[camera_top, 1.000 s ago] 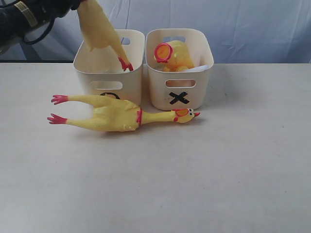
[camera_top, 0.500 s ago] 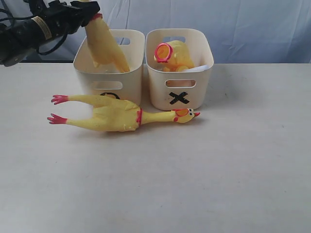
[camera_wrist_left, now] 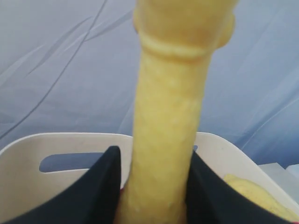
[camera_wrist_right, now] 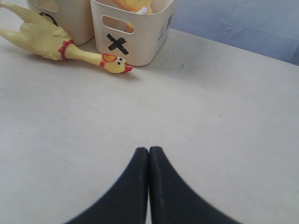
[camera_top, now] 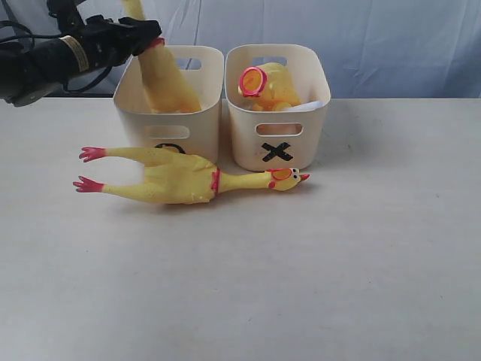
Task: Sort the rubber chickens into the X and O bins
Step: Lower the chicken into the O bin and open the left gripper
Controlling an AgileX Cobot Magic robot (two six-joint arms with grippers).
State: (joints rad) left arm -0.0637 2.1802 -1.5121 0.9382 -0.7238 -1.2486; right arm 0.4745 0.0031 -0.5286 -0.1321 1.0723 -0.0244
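Observation:
My left gripper is shut on the neck of a yellow rubber chicken whose body hangs down inside the O bin. In the left wrist view that chicken's neck fills the gap between the black fingers. A second rubber chicken lies flat on the table in front of both bins, head toward the X bin; the right wrist view shows it too. A yellow toy with a red ring sits in the X bin. My right gripper is shut and empty above the table.
The O and X bins stand side by side at the back of the pale table. A blue cloth backdrop hangs behind them. The left arm reaches in from the upper left with cables on it.
The left gripper has moved down and right with its chicken, whose body and red feet have sunk into the O bin. The lying chicken and the right gripper have not moved.

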